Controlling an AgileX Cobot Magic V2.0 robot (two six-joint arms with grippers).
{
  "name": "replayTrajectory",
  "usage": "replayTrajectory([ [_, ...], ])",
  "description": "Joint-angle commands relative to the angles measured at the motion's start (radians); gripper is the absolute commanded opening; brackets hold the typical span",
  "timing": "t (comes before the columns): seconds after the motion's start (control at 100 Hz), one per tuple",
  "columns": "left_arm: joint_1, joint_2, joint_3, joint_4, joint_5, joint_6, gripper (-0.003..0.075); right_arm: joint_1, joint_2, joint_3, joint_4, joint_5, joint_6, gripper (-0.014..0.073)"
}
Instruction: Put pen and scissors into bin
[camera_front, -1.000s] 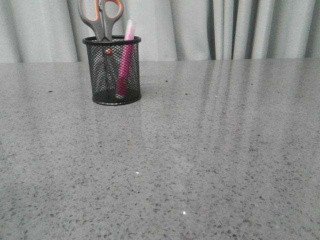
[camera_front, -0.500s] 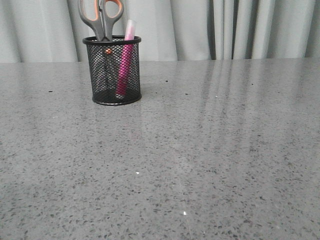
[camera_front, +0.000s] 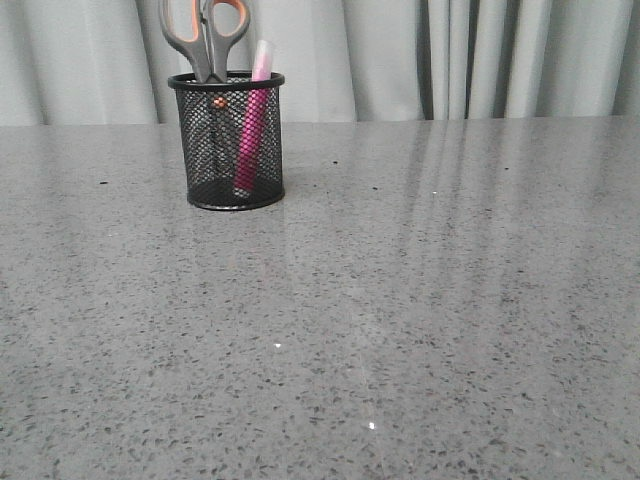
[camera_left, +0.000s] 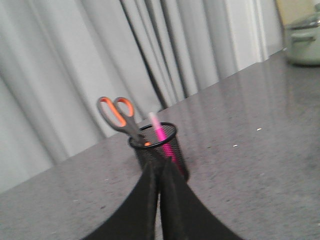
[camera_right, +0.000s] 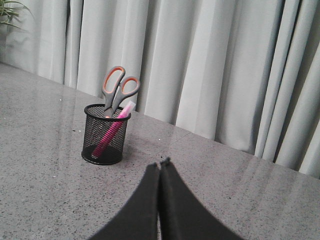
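Pale grey curtains hang in long folds behind the speckled grey stone worktop, whose polish mirrors them. A houseplant, perhaps, shows at one corner.

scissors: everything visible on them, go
The scissors stand blades-down in the black mesh cup, handles well above the rim. The loops are grey outside with orange lining; the dark blades and an orange pivot screw show through the mesh. They look closed and lean slightly. The pink pen shares the cup beside them; contact between the two can't be told. No gripper touches them.
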Motion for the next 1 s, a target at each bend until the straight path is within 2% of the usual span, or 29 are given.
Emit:
replayTrajectory([
  [0.0,0.030,-0.039,0.000,0.227,-0.099,-0.219,-0.0019,0.000,0.012,-0.022,-0.022,-0.068,-0.003,-0.0069],
  [0.05,0.043,-0.081,0.026,0.511,-0.128,-0.478,-0.0019,0.000,0.012,-0.022,-0.022,-0.068,-0.003,-0.0069],
  [0.09,0.051,-0.120,0.060,0.656,-0.161,-0.673,-0.0019,0.000,0.012,-0.022,-0.022,-0.068,-0.003,-0.0069],
  [0.16,0.054,-0.120,0.124,0.811,-0.242,-0.825,-0.0019,0.000,0.012,-0.022,-0.022,-0.068,-0.003,-0.0069],
  [0.28,0.054,-0.125,0.229,0.803,-0.285,-0.833,-0.0019,0.000,0.012,-0.022,-0.022,-0.068,-0.003,-0.0069],
  [0.43,0.054,-0.125,0.368,0.661,-0.321,-0.833,-0.0019,0.000,0.012,-0.022,-0.022,-0.068,-0.003,-0.0069],
  [0.55,0.054,-0.125,0.438,0.666,-0.310,-0.833,-0.0019,0.000,0.012,-0.022,-0.022,-0.068,-0.003,-0.0069],
  [0.64,0.054,-0.125,0.467,0.668,-0.300,-0.833,-0.0019,0.000,0.012,-0.022,-0.022,-0.068,-0.003,-0.0069],
  [0.71,0.054,-0.125,0.467,0.668,-0.237,-0.833,-0.0019,0.000,0.012,-0.022,-0.022,-0.068,-0.003,-0.0069],
  [0.99,0.054,-0.125,0.467,0.666,-0.239,-0.833,-0.0019,0.000,0.012,-0.022,-0.022,-0.068,-0.003,-0.0069],
])
